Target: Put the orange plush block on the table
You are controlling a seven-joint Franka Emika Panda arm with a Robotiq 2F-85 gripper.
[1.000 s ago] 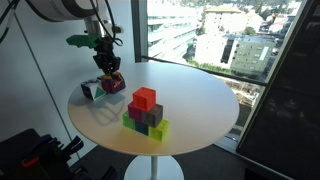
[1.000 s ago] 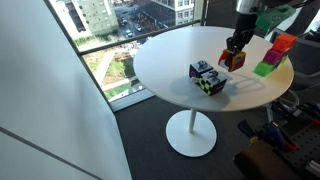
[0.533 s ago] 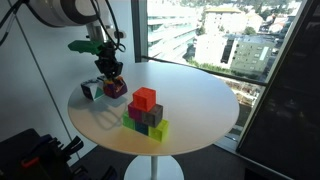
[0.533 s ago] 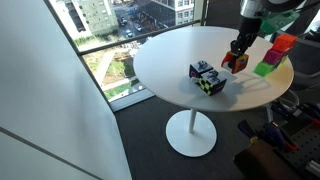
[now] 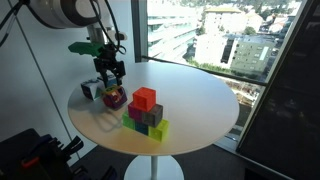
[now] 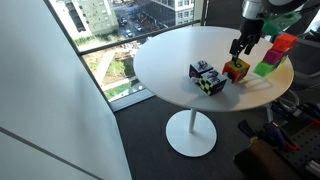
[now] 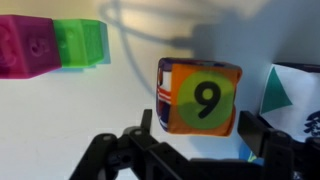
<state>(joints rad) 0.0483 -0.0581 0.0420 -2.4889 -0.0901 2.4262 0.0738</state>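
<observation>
The orange plush block [image 5: 116,98] is down on the desk [image 5: 200,100], left of centre in this exterior view, just beside the left flank of the cube stack [image 5: 146,115]. The hand [image 5: 112,78] hangs directly above it, open, with nothing in its grip.

That stack carries a plain orange-red cube [image 5: 145,97] on top, darker cubes in the middle and green ones at the base. A teal-and-white cube [image 5: 90,89] sits near the block, further left, close to the desk's rim.

From another angle, in an exterior view, the block [image 6: 236,69] lies at the right of the frame on the round white desk [image 6: 165,60], and the hand [image 6: 243,48] stands right over it. Two patterned cubes [image 6: 207,78] sit pressed together nearer the middle of the desk, left of the block and apart from it.

In the wrist view the block [image 7: 198,95] sits right of centre, showing a black 9 on a green disc with orange around it. The dark fingers [image 7: 265,140] come up from the bottom edge, one on either side, spread wider than the block with a thin gap showing at each flank. In the upper left, a magenta cube [image 7: 25,47] and a green cube [image 7: 80,43] sit side by side, touching. At the right edge the teal-and-white cube [image 7: 290,95] is just beside the block.
</observation>
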